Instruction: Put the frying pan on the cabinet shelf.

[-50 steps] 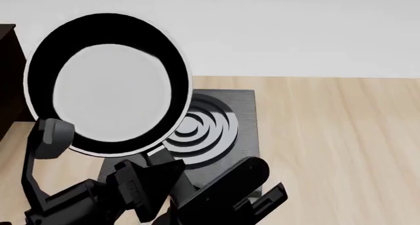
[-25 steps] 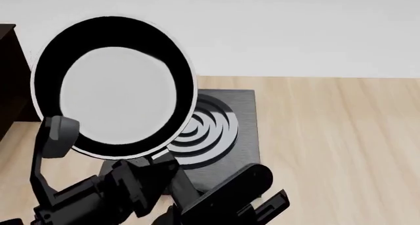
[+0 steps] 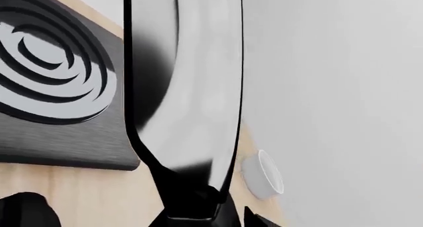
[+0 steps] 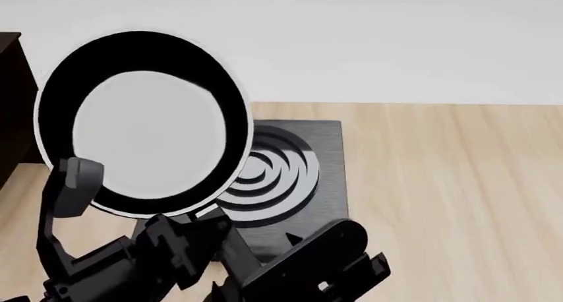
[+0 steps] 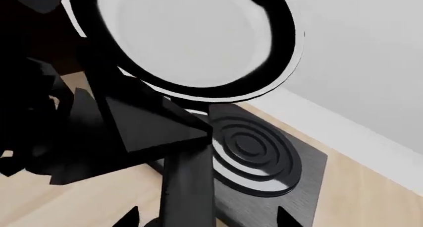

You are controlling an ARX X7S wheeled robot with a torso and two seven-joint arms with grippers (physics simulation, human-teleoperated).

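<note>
The frying pan (image 4: pixel 141 124), black with a pale rim and pale grey base, is held up in the air and tilted so its inside faces the head camera. My left gripper (image 4: pixel 189 233) is shut on its handle just below the bowl. The left wrist view shows the pan (image 3: pixel 191 88) edge-on, running into the left gripper (image 3: pixel 205 219). My right gripper (image 4: pixel 352 279) is open. In the right wrist view its tips (image 5: pixel 205 219) stand wide apart either side of the black handle (image 5: pixel 188 187), below the pan (image 5: pixel 191 38). The dark cabinet shelf (image 4: pixel 10 104) stands at the far left.
The square black burner plate (image 4: pixel 295 177) with concentric rings lies on the pale wooden table (image 4: pixel 440 183) under and behind the pan; it also shows in both wrist views (image 3: pixel 59 88) (image 5: pixel 264 157). A white cup (image 3: pixel 264 175) lies beyond the pan. A white wall (image 4: pixel 396 51) closes the back.
The pan has shifted slightly left and down, still held by my left gripper. The right arm has barely moved.
</note>
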